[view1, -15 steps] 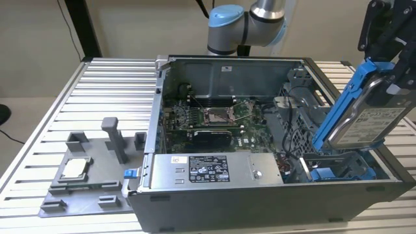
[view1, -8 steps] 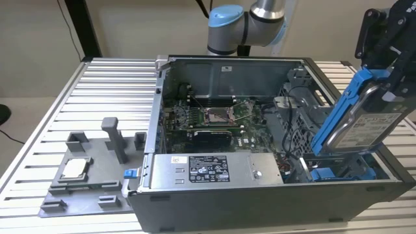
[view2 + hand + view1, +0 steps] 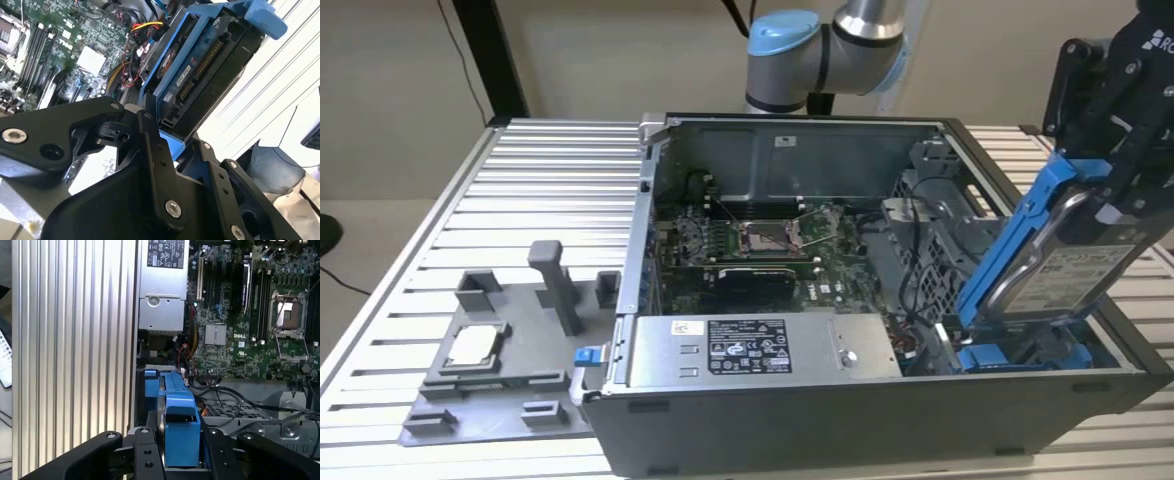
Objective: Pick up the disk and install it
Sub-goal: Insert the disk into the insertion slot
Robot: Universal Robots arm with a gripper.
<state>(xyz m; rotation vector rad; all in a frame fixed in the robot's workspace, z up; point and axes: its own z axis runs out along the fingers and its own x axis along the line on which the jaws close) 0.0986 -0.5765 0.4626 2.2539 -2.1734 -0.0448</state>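
1. While the gripper [image 3: 1110,175] is clamped on the upper end of the disk [image 3: 1061,262], the pick-up reads as done. The disk hangs clear of the slatted table [image 3: 534,170], over the front corner of the open computer case [image 3: 801,125], at the exterior view's right.
2. Install not complete, in my judgement. The disk stands steeply tilted, with its lower end down at the blue drive bay [image 3: 1021,355], and is not lying flat in it. I cannot tell whether the lower edge touches the bay.
3. The exterior view gives the overall tilt and the white label. It also takes in the grey fixture tray [image 3: 494,390], well apart from the disk, with a small square chip [image 3: 474,345] on it.
4. The second wrist view adds the connector edge of the disk [image 3: 200,65] in its blue carrier. The black fingers [image 3: 150,145] of the gripper [image 3: 167,137] are closed against that carrier. Yellow, red and black wires [image 3: 147,27] lie just beyond.
5. The first wrist view shows the disk [image 3: 177,410] edge-on between the finger links of the gripper [image 3: 181,455]. The power-supply box [image 3: 162,290] and motherboard [image 3: 240,340] lie beyond it.
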